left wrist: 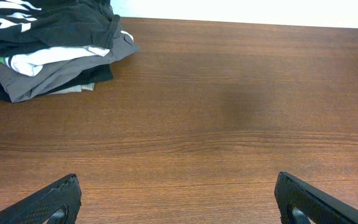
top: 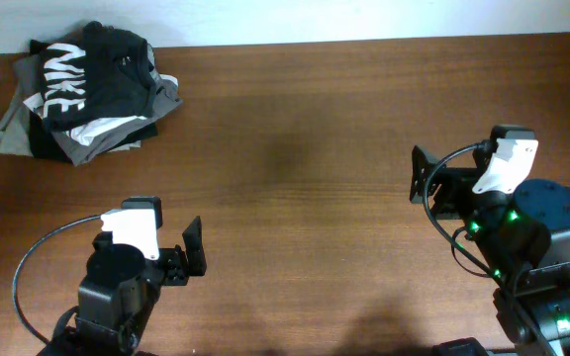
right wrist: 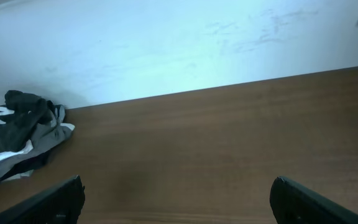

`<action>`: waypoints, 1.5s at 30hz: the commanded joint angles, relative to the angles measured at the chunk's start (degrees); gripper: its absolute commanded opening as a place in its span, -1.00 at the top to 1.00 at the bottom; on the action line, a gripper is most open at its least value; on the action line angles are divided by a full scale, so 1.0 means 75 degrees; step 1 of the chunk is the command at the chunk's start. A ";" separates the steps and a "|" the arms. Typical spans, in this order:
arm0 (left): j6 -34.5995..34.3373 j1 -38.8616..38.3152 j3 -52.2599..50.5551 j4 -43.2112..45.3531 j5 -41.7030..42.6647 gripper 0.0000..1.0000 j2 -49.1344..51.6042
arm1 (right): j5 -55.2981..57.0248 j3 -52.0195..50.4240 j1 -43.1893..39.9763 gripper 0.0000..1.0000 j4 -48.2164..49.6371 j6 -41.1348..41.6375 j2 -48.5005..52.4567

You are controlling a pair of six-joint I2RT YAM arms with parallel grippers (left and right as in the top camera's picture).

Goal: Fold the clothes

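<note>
A stack of folded clothes (top: 85,91) lies at the far left corner of the brown table (top: 295,148). A black garment with white lettering is on top, with white, grey and black layers under it. The stack also shows in the left wrist view (left wrist: 48,46) and the right wrist view (right wrist: 17,134). My left gripper (top: 194,247) is open and empty near the front left, well away from the stack; in its own view (left wrist: 178,198) bare wood lies between the fingers. My right gripper (top: 420,176) is open and empty at the right, its fingers wide apart in its own view (right wrist: 178,198).
A white wall (right wrist: 166,43) runs along the table's far edge. Black cables (top: 28,257) loop from both arms, one by the left arm and one by the right arm (top: 458,237).
</note>
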 commanded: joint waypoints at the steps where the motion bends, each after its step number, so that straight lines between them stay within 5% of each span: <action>1: -0.0070 -0.0023 -0.0017 -0.0006 -0.0108 -0.98 -0.0044 | 0.0300 0.0067 0.0041 -0.98 -0.0006 -0.0694 -0.0055; 8: -0.0067 -0.0023 -0.0017 -0.0006 -0.0108 -0.98 -0.0044 | 0.0493 -0.0933 -0.0294 -0.97 -0.0029 -0.0787 -0.1326; 15: -0.0070 -0.0023 -0.0017 -0.0006 -0.0108 -0.98 -0.0044 | 0.0175 -0.5552 -0.0618 -0.97 0.4322 -0.0787 -0.4109; 20: -0.0070 -0.0023 -0.0017 -0.0006 -0.0108 -0.98 -0.0044 | -0.0105 -0.7032 -0.1075 -0.97 0.5625 -0.0758 -0.4736; 27: -0.0070 -0.0023 -0.0017 -0.0006 -0.0108 -0.98 -0.0044 | 0.0090 -0.7819 -0.1311 -0.97 0.5438 -0.0761 -0.5965; 34: -0.0067 -0.0023 -0.0017 -0.0006 -0.0108 -0.98 -0.0047 | -0.0082 -0.7819 -0.1373 -0.97 0.3826 -0.1565 -0.5986; 45: -0.0070 -0.0023 -0.0017 -0.0006 -0.0108 -0.98 -0.0044 | -0.0108 -0.7819 -0.1367 -0.97 0.3809 -0.1760 -0.5986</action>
